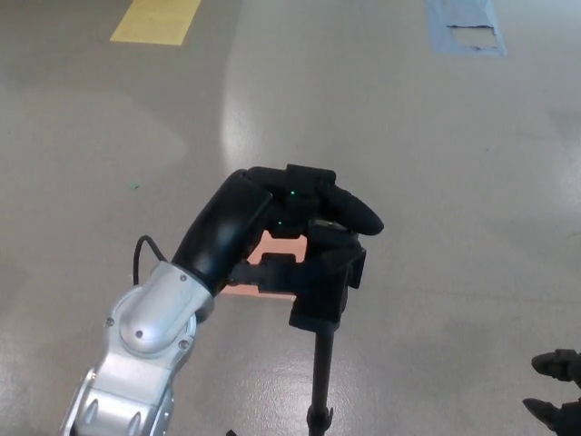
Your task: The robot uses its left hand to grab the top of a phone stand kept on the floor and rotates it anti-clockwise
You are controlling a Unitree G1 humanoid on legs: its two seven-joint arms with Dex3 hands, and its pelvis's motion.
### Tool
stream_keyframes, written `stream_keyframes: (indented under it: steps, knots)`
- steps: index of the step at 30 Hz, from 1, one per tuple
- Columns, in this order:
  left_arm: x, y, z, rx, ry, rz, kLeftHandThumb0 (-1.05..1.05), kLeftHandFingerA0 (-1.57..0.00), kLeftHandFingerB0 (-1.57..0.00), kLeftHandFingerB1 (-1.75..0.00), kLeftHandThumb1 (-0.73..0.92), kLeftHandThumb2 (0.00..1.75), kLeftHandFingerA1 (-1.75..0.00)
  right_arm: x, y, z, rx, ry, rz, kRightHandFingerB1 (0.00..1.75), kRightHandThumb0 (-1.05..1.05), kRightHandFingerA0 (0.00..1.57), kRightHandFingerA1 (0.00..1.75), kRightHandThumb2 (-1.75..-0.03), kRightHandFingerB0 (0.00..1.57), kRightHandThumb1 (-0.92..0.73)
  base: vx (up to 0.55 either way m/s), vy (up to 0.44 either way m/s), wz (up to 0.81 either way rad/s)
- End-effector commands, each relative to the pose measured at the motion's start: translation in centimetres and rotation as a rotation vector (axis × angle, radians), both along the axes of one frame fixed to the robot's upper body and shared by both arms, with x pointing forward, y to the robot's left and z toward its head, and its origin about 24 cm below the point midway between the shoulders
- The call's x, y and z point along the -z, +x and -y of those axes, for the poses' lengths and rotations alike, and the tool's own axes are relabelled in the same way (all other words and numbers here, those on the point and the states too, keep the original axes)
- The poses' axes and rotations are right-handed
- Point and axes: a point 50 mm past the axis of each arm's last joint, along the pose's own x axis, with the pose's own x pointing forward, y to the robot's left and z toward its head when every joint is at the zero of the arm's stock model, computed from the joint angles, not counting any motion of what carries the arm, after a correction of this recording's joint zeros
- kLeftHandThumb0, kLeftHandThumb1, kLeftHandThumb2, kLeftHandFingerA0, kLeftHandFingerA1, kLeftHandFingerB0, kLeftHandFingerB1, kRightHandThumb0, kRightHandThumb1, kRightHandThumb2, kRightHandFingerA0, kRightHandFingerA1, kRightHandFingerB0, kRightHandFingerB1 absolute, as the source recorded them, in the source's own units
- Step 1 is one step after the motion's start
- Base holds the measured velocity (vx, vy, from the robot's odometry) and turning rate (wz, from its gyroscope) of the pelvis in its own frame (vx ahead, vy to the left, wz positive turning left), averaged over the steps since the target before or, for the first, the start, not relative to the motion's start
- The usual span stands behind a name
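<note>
The black phone stand (320, 363) rises on a thin pole from the bottom of the head view, and its clamp head (329, 277) sits at picture centre. My left hand (263, 222) comes in from the lower left on a silver forearm. It is shut on the clamp head, with its fingers (349, 209) curled over the top and its thumb against the near left side. Only the dark fingertips of my right hand (556, 391) show at the lower right corner, well away from the stand.
A pinkish-orange floor patch (277, 263) lies beneath and behind the stand head. A yellow floor marking (156, 20) is at the top left and a pale blue sheet (465, 25) at the top right. The grey floor is glossy.
</note>
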Motion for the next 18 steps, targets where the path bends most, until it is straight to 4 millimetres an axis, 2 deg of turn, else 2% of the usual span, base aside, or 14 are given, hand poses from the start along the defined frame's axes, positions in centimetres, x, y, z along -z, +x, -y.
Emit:
stream_keyframes:
  steps: [1, 11, 18]
  knots:
    - [0.3, 0.7, -0.1, 0.06, -0.092, -0.244, -0.15, -1.02, -0.97, -0.63, 0.74, 0.62, -0.86, -0.6, 0.4, 0.5, 0.026, -0.006, -0.009, 0.2, -0.45, 0.33, 0.51, -0.86, 0.0, -0.63, 0.0, 0.0, 0.0]
    - [0.2, 1.3, -0.2, 0.037, -0.111, -0.353, -0.16, -1.0, -0.93, -0.66, 0.74, 0.62, -0.83, -0.9, 0.7, 0.5, 0.017, -0.013, 0.004, 0.22, -0.45, 0.34, 0.51, -0.87, 0.0, -0.63, 0.0, 0.0, 0.0]
    - [0.4, 1.8, -0.5, 0.019, -0.18, -0.519, -0.13, -1.05, -0.93, -0.66, 0.73, 0.62, -0.77, -1.1, 0.9, 0.4, 0.018, -0.01, 0.006, 0.21, -0.45, 0.34, 0.51, -0.86, 0.01, -0.63, 0.0, 0.0, 0.0]
